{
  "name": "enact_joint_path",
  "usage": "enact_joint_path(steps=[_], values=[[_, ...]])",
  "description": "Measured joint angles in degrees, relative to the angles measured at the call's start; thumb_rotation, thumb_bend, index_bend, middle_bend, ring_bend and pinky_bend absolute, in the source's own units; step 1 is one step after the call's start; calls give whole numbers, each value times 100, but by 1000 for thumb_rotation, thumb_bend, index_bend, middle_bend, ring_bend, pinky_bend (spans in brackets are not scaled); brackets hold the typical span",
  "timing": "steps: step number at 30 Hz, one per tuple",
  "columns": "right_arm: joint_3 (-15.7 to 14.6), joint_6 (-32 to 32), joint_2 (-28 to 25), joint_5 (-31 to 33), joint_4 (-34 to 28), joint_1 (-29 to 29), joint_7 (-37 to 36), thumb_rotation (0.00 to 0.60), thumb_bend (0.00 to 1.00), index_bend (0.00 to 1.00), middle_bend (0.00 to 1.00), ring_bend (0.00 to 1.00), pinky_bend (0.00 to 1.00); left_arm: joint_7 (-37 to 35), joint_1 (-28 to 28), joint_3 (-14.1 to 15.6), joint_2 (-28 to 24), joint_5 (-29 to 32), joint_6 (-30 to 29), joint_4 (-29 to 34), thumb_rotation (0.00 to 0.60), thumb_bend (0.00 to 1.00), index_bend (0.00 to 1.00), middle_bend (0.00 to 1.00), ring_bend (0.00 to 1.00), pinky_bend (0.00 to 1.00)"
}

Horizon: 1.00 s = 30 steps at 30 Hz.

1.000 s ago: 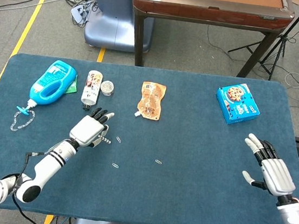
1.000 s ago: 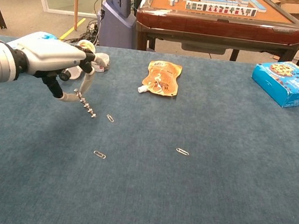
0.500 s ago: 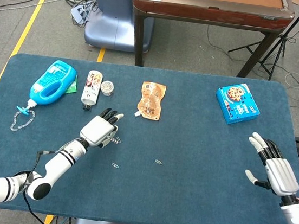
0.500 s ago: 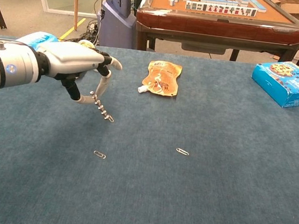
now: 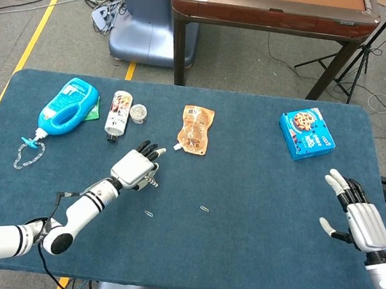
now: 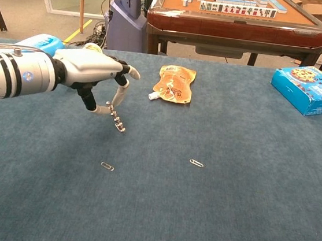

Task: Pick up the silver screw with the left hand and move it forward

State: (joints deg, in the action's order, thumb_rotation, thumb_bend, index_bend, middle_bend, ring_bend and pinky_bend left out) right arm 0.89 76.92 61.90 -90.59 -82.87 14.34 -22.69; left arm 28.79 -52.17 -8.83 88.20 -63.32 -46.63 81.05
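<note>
My left hand [image 6: 94, 72] [image 5: 136, 168] hovers over the left-centre of the blue table, pinching the silver screw [image 6: 116, 119] between thumb and a finger. The screw [image 5: 153, 180] slants down to the right, its tip close to the cloth near a paperclip. The other fingers are spread. My right hand [image 5: 356, 217] hovers at the table's right edge, fingers apart, holding nothing; it does not show in the chest view.
An orange pouch [image 6: 175, 82] lies just beyond my left hand. Paperclips [image 6: 107, 165] [image 6: 196, 163] lie on the cloth. A blue bottle [image 5: 66, 107], a white tube [image 5: 118, 113] and a small jar [image 5: 137, 113] sit far left; a blue biscuit box [image 5: 306, 134] far right.
My left hand has carried the screw forward and to the right across the table, toward the orange pouch. The right hand has drifted slightly outward.
</note>
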Motion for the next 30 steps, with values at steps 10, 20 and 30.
enact_joint_path(steps=[10,20,30], values=[[10,12,-32,5,36,-14,-83,600,305,0,0,0,0,-82,-124,21,129,18,44,-179,600,430,696,0,0,0],[15,-44,-11,37,72,-7,-45,600,305,0,0,0,0,-230,-189,16,131,-14,61,-310,600,431,697,0,0,0],[25,-106,42,66,108,12,12,600,306,0,0,0,0,-306,-185,35,-6,-82,-18,-246,600,430,697,0,0,0]])
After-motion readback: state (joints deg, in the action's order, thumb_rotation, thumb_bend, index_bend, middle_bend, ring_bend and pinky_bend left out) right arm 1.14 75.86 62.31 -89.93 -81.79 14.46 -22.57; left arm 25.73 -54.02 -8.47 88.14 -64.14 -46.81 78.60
